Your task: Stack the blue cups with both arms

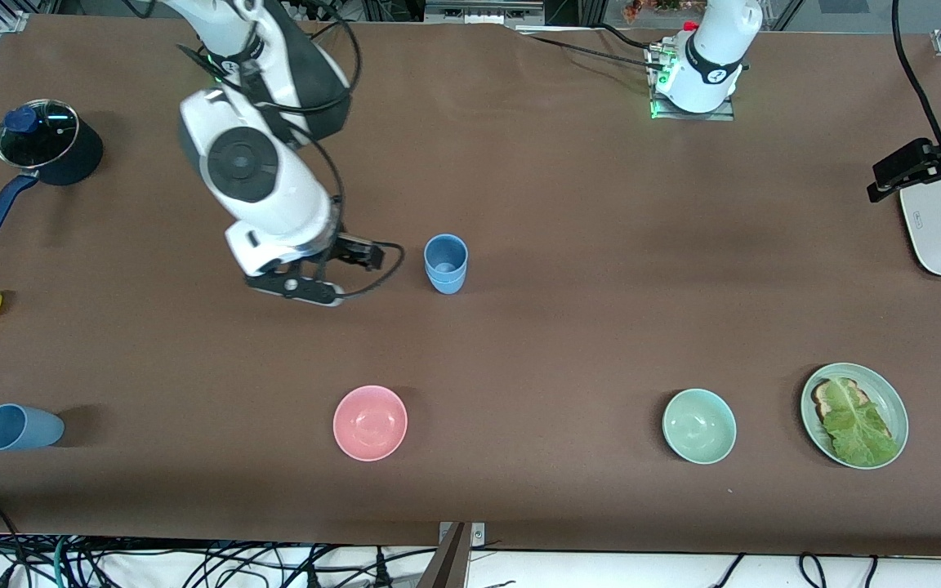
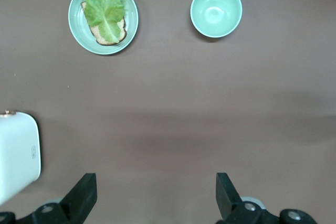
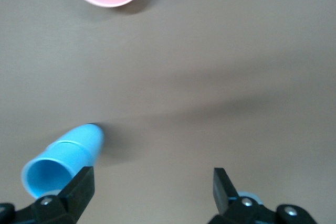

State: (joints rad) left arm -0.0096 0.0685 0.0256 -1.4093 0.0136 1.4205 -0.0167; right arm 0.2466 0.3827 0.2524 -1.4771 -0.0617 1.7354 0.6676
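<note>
Blue cups look light, hard and smooth, so pinch a rim wall: two sit stacked (image 1: 445, 263) mid-table beside the open, empty right hand (image 1: 332, 278), one (image 1: 20, 427) stands alone upright near the front edge, and the left hand (image 2: 156, 198) waits open.

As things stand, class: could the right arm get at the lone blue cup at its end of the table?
Probably yes. The right gripper is open and holds nothing, and only bare table lies between it and the lone blue cup.
</note>
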